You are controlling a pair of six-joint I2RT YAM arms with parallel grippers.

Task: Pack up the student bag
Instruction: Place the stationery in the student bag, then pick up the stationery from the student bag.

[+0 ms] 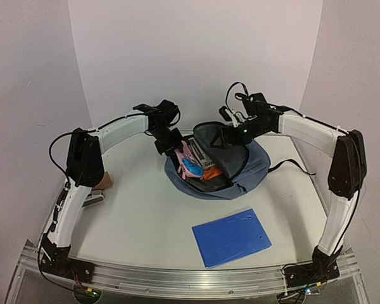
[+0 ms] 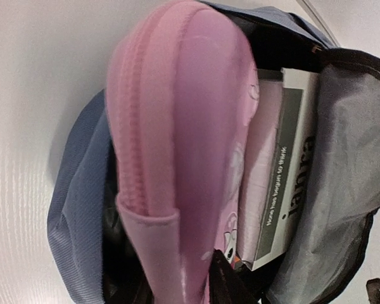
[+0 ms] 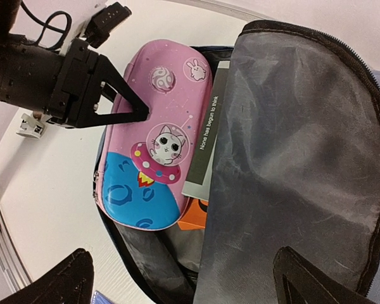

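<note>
The line "None has begun to think" is printed in white on the grey edge of a book [image 3: 206, 145]; a larger dark word beside it cannot be fully read. The book is stood inside the bag [image 1: 253, 166], which is laid open at the middle of the table [image 1: 139, 215], its grey lining [image 3: 291, 145] turned up. A pink case [image 3: 158, 145], decorated with a cat in a saucer, a rabbit and a planet, is lodged in the bag's mouth beside the book, above an orange item [image 3: 193, 215]. The case is flanked by the left gripper [image 1: 170, 140]; whether it is squeezed cannot be told. The right gripper [image 3: 193, 278] is spread wide over the lining. A blue folder [image 1: 233, 237] is laid flat nearer the bases.
</note>
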